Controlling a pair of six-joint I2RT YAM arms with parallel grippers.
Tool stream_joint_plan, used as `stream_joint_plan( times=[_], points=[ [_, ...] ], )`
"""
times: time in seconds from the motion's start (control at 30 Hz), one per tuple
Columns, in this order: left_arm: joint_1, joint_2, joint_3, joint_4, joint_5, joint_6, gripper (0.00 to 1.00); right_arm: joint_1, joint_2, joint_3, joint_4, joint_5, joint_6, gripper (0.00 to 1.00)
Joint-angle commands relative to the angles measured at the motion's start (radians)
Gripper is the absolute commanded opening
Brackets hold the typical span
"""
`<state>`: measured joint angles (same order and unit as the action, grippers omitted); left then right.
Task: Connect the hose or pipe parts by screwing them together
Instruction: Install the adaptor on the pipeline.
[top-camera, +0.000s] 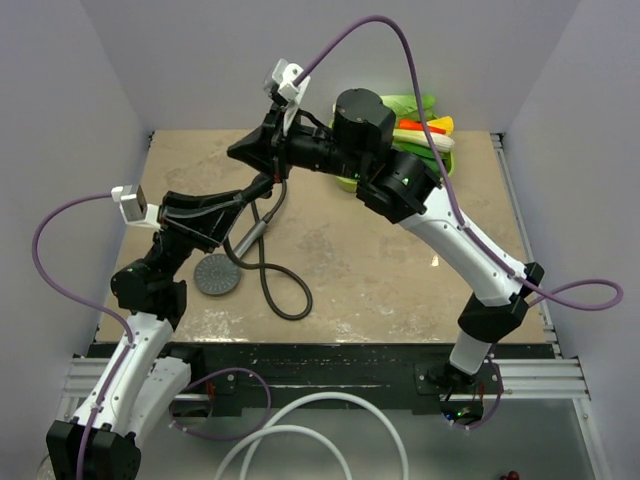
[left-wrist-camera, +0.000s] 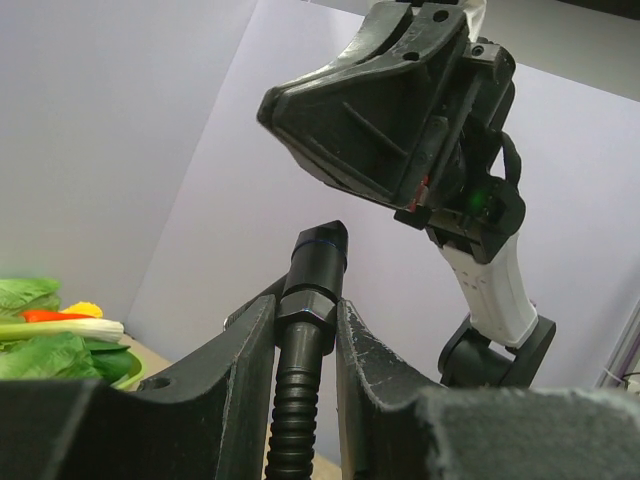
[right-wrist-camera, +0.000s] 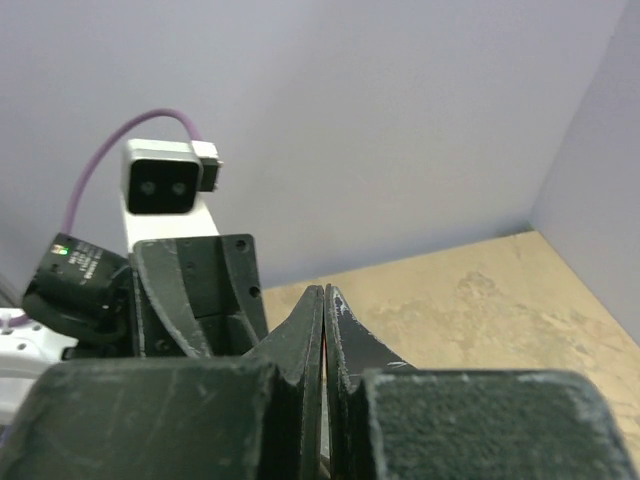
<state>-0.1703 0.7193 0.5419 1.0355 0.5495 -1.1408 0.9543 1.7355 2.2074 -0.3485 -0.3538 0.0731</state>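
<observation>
left gripper (left-wrist-camera: 305, 305) jaws pinch hose (left-wrist-camera: 298, 400) under end nut (left-wrist-camera: 318, 262), upright | right gripper (right-wrist-camera: 324, 300) jaws pressed together, empty | shower head (top-camera: 217, 273) on counter (top-camera: 380, 260), left | risk: hose may twist, slipping from pinch

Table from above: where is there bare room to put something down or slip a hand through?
Bare table lies between the black hose and the right arm, and in the far left corner. Crowded: centre-left, around the shower head, and the far right, by the vegetables.
</observation>
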Motion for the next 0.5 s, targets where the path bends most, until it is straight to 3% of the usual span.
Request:
stream_joint_plan(
  times=[0.0, 0.17, 0.3, 0.47],
  points=[
    [0.005, -0.02, 0.009, 0.089, -0.022, 0.0, 0.0, 0.0, -0.014, 0.11, -0.119, 0.114, -0.111, 0.0],
    [0.003, -0.018, 0.02, 0.097, -0.014, -0.01, 0.0, -0.106, -0.034, 0.063, -0.098, 0.076, -0.095, 0.0],
    [0.002, -0.015, 0.03, 0.106, -0.005, -0.023, 0.0, -0.167, -0.129, -0.243, 0.09, -0.029, -0.032, 0.0],
    [0.003, -0.011, 0.043, 0.109, -0.005, -0.027, 0.0, -0.209, -0.159, -0.397, 0.265, -0.198, 0.025, 0.0]
  ],
)
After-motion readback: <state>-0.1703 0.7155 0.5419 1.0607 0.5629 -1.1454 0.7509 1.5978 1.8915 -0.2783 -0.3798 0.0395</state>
